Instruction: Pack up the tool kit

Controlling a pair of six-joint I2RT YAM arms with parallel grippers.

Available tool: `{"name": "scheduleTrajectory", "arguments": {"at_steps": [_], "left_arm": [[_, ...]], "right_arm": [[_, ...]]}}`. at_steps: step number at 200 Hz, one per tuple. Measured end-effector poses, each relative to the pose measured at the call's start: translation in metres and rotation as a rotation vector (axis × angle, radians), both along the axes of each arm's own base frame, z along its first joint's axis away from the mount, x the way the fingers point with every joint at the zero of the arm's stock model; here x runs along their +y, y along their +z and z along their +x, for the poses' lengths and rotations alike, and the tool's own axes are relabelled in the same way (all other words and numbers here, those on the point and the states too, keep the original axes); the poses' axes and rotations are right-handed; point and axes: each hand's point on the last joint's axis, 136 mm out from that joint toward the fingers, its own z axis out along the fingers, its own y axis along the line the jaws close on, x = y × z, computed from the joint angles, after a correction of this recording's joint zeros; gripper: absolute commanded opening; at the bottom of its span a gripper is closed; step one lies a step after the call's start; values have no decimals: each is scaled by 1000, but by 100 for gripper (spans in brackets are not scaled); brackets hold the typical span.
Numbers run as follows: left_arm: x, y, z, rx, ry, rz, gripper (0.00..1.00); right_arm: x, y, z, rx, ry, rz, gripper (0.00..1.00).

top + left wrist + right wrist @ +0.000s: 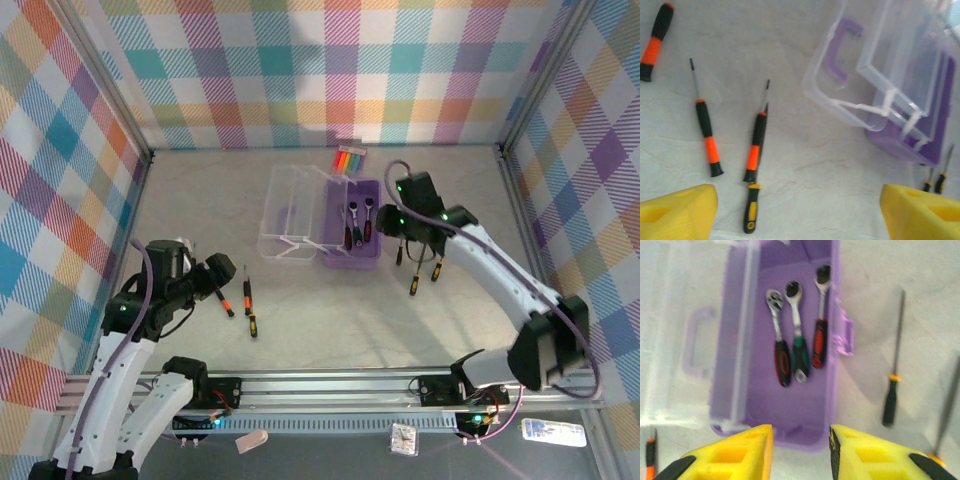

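Purple plastic tool kit (pixel 350 255) sits open in the middle of the table (pixel 320 340) and looks light and stiff, with its thin, slippery-looking screwdrivers (pixel 756 150) lying beside it, best pinched at the fat handles by the left gripper (pixel 800 217) or right gripper (pixel 801 452), both spread and empty.

The pale table (pixel 330 330) carries the open tool kit (pixel 350 262) at the centre of the top view, its clear lid (pixel 290 215) laid flat to the left. A rainbow-striped packet (pixel 349 158) lies just above the case's upper edge. Loose screwdrivers (pixel 247 292) lie lower left of the case, and other screwdrivers (pixel 413 280) lie just right of it.
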Motion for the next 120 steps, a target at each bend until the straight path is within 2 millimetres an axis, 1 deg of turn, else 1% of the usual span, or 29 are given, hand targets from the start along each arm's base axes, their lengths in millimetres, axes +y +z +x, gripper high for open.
{"name": "scheduleTrajectory", "arguments": {"at_steps": [10,36,44,60,74,93,120], "left_arm": [[0,-8,0,26,1,7,74],[-1,-35,-1,108,-2,15,65],[-3,-43,-1,134,-10,15,65],[-9,-56,-3,165,-35,17,64],[-14,-63,-6,175,-57,17,65],[-21,-68,-7,171,-76,10,65],[-39,-73,-10,159,-137,-8,66]], "right_arm": [[-9,-10,-11,10,-14,-16,37],[-31,-48,-37,80,-47,-89,38],[-38,-60,-45,108,-56,-118,38],[-52,-74,-55,140,-83,-154,38],[-62,-81,-59,156,-110,-172,38],[-80,-89,-59,179,-165,-191,38],[-107,-98,-54,216,-259,-206,38]]}}
